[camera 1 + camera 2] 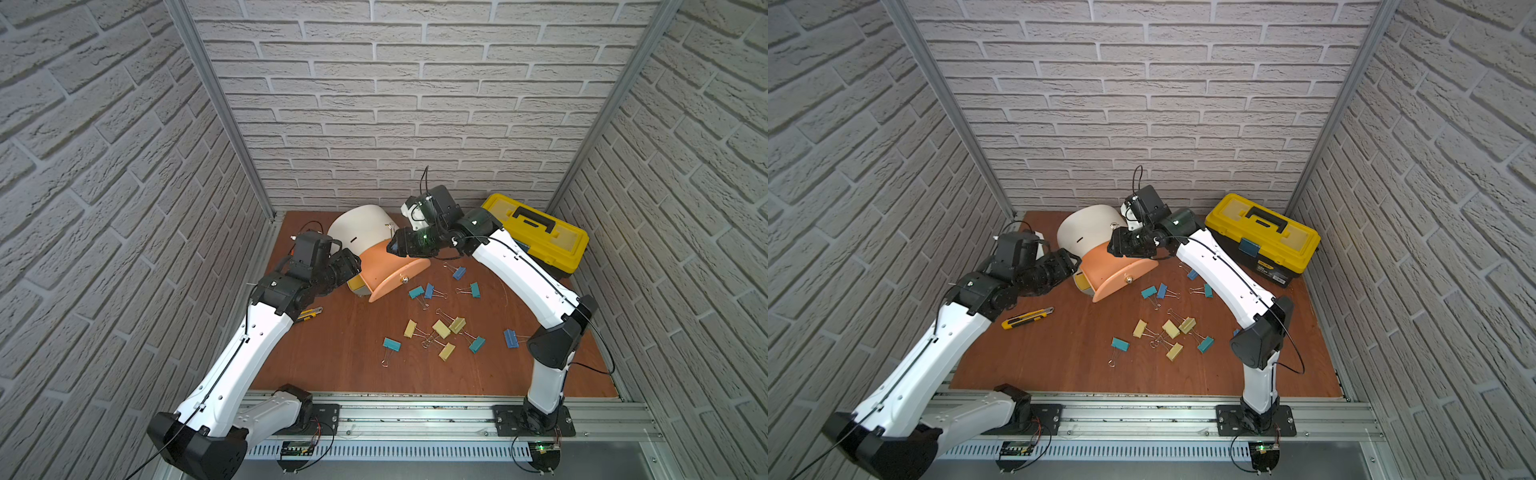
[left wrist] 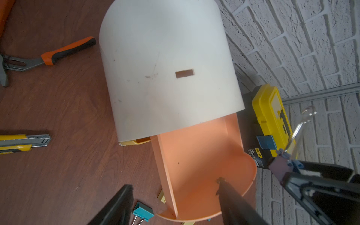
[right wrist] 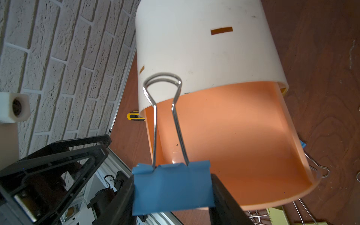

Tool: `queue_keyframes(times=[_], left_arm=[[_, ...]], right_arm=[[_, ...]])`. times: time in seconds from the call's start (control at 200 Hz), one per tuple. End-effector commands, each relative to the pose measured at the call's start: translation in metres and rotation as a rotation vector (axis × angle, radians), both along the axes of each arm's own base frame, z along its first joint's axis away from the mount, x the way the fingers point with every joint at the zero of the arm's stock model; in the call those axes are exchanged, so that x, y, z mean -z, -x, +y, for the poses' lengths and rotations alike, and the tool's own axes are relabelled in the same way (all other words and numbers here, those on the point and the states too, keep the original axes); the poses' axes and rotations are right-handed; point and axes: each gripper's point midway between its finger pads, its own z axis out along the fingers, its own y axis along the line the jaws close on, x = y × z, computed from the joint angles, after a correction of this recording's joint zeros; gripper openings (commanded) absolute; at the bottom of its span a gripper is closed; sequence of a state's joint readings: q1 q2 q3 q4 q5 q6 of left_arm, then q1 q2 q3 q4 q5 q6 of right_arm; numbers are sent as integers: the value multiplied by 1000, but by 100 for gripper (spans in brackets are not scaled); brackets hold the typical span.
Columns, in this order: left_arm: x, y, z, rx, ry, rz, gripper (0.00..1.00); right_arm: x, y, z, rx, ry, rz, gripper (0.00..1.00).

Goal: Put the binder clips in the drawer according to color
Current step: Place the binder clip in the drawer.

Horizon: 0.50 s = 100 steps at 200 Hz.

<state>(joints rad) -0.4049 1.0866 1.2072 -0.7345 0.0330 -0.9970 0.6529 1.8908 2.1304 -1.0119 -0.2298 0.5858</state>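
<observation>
Right pincer point(image 1: 392, 248) is clamped on a blue clip point(image 3: 172, 189) by its body, and the wire loops point ahead toward the cabinet point(image 1: 360, 227). Just below and ahead of it the peach drawer point(image 3: 233, 136) stands pulled out and looks empty, so you are at the drop step for this clip.

In the wrist views the clip hangs near the drawer's side wall. I cannot tell whether it is already over the hollow. As I judge it, your next move is to ease forward past the wall, lower a little, then open up. Mind the cabinet's overhanging rim ahead of the loops and the drawer wall beneath.

Across the drawer the left pincer point(image 1: 352, 266) hangs wide open and empty, so keep to your side. Behind the right pincer the other clips point(image 1: 440, 332) lie scattered on the worktop point(image 1: 340, 353) with bare room around them. The toolbox point(image 1: 540, 237) sits off to its outer side.
</observation>
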Motion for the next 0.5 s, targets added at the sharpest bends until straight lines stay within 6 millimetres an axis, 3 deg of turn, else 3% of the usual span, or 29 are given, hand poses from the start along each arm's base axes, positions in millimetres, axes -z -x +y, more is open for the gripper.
queue_keyframes(times=[0.0,0.27,0.495], left_arm=[[1,2,5,-25,-2,-12,74],[2,7,8,-36,4,-14,74],[1,7,8,-36,5,-13,74]], right_arm=[[-10,2,4,-37,-4,-39,39],[-6,0,6,-48,11,-36,42],[-8,2,4,-52,15,-45,53]])
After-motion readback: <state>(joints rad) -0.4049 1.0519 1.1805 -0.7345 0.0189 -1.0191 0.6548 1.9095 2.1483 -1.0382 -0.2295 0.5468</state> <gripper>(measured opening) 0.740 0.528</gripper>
